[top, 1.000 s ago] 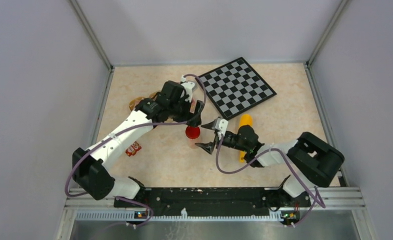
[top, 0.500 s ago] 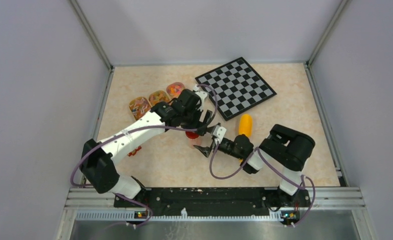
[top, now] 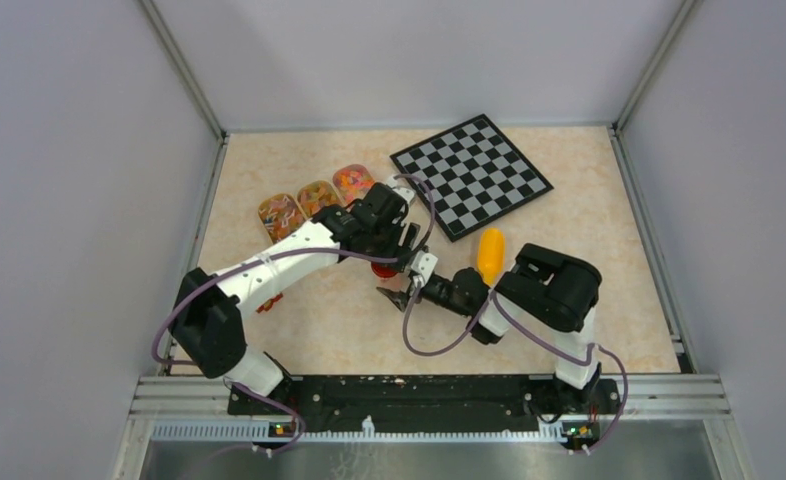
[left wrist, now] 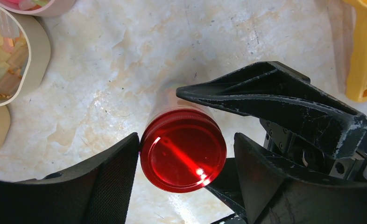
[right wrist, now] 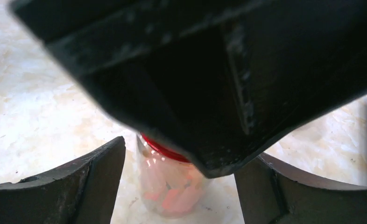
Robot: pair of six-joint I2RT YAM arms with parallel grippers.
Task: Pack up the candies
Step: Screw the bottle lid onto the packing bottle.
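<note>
**Overhead and wrist views.** Your left tool [left wrist: 186, 142] hangs over the small clear jar [right wrist: 172, 186], jaws apart and astride its red lid [left wrist: 183, 156]. One finger [left wrist: 107, 182] sits at the very edge of the lid and the other [left wrist: 275, 182] stands off by a narrow gap, so the lid is not clamped. Your right tool [right wrist: 179, 161] lies low on the opposite side, jaws likewise apart. It has one finger on each side of the jar's body with a gap at both sides, and it grips nothing. The jar stands upright on the marbled surface [top: 349, 330] with its lid on. A few orange candies [right wrist: 174, 198] show through its wall at the bottom. The rest of the candies, in mixed colours, lie in three shallow dishes [top: 316, 196] set in a row to the left of the jar, beside your left arm. The yellow scoop [top: 490, 252] lies on the surface just right of both tools, near the closest corner of the chessboard [top: 471, 173].
</note>
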